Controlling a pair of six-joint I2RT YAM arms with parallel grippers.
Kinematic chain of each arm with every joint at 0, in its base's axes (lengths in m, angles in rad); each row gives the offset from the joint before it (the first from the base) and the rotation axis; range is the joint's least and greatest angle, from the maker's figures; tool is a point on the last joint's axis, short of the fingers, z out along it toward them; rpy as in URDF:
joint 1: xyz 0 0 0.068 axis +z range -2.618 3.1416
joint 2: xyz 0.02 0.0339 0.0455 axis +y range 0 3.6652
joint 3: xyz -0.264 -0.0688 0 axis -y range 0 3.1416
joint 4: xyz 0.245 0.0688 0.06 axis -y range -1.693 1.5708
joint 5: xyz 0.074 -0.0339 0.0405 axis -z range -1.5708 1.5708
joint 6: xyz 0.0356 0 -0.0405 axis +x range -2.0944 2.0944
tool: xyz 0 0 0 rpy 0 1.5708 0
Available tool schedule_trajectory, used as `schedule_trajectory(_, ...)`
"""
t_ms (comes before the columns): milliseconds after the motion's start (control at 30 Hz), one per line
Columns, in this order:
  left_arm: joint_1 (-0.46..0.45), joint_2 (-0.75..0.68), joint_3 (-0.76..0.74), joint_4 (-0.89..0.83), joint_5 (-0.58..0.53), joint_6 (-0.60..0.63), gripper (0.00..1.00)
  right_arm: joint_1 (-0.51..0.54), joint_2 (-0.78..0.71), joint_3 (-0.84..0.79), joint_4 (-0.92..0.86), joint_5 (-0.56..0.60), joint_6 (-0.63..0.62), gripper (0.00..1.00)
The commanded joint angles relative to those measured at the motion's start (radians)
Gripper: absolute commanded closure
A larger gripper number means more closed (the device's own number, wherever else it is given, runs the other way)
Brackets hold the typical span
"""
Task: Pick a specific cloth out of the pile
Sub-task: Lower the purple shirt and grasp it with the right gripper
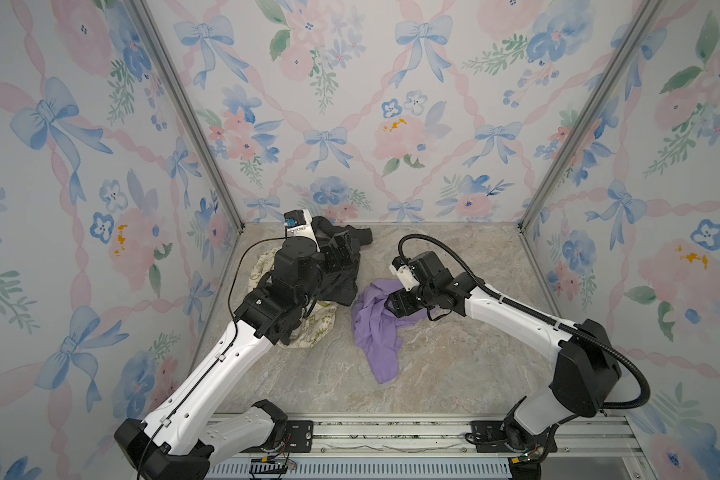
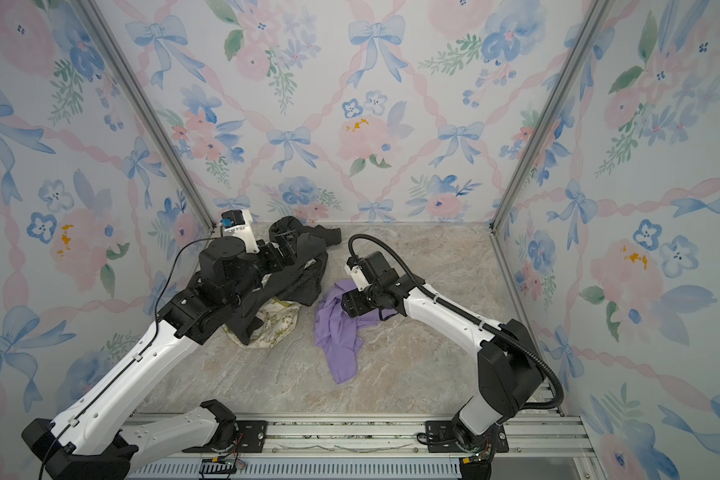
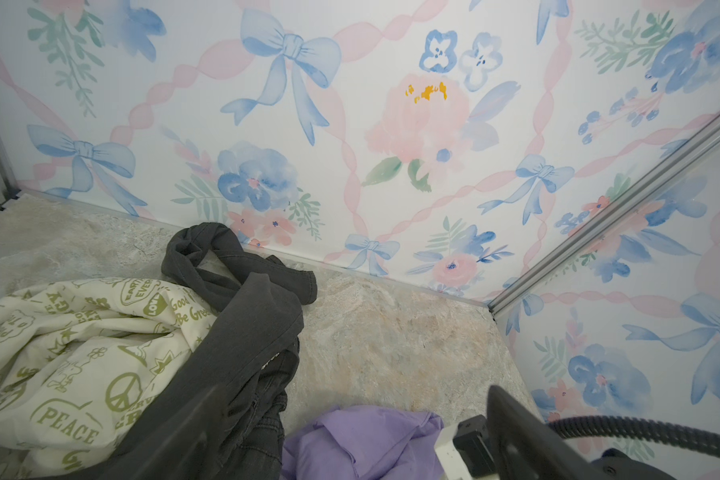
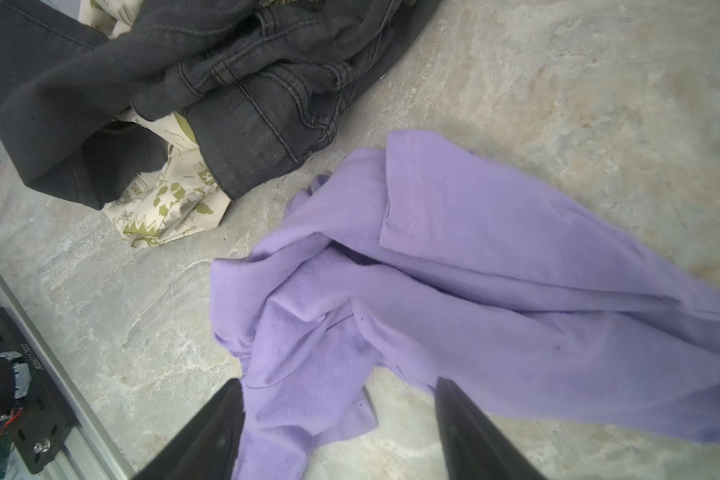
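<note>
The cloth (image 4: 454, 291) is light, limp and bunches easily; grip a raised fold. The right gripper (image 4: 341, 432) is still above the lavender cloth, jaws apart. The left gripper's jaws probably stand apart; view unclear.

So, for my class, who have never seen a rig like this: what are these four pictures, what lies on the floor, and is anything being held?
Two pictures look down from overhead, side by side like a pair of eyes, on a marble-patterned table walled with flowery paper. Two white and black robot arms reach in, each ending in a two-fingered pincer. The other two pictures come from small cameras on the arms' wrists.

On the table lies a heap: a dark grey garment over a cream cloth printed with green peace signs. Apart from it lies the lavender cloth.

The right pincer hovers with its fingers apart above the lavender cloth, not yet gripping. The left pincer hovers open over the grey garment, holding nothing.
</note>
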Motion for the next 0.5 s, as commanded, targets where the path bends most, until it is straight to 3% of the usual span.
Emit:
schedule_trajectory(0,0.006,-0.018,-0.022,0.003,-0.021,-0.026,0.02,0.019,0.086,0.093,-0.021,0.035,0.055,0.35)
schedule_trajectory(300,0.010,-0.051,-0.043,0.004,-0.017,-0.030,0.02,0.060,0.253,0.190,-0.060,0.097,0.107,0.56)
schedule_trajectory(467,0.013,-0.071,-0.057,0.004,-0.020,-0.033,0.02,0.067,0.309,0.219,-0.057,0.082,0.139,0.81)
